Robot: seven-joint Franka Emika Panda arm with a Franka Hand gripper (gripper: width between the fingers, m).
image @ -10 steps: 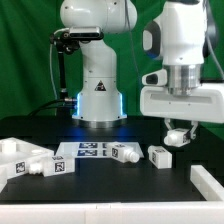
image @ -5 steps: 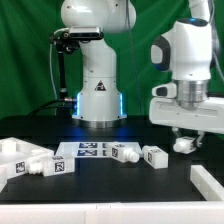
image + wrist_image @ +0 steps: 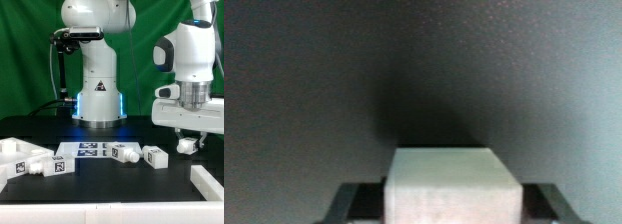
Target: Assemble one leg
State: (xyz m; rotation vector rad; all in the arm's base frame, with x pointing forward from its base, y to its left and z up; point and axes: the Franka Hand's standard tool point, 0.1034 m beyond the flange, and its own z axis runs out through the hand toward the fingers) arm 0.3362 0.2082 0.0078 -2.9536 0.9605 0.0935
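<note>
My gripper point(image 3: 186, 142) is shut on a white leg point(image 3: 187, 146) and holds it above the black table at the exterior view's right. In the wrist view the leg point(image 3: 450, 186) fills the space between the two dark fingers point(image 3: 359, 200), over bare dark table. Two more legs with tag markers lie on the table, one point(image 3: 124, 153) beside the marker board and one point(image 3: 156, 156) just to its right. One more leg lies at the exterior view's left.
The marker board point(image 3: 88, 151) lies flat in front of the arm's base point(image 3: 97, 100). A large white panel point(image 3: 209, 182) sits at the front right edge. A white part point(image 3: 10, 150) lies at the far left.
My gripper has carried the leg to the exterior view's right and slightly down over the last second. The rightmost leg on the table has shifted slightly left; the others have not moved.
</note>
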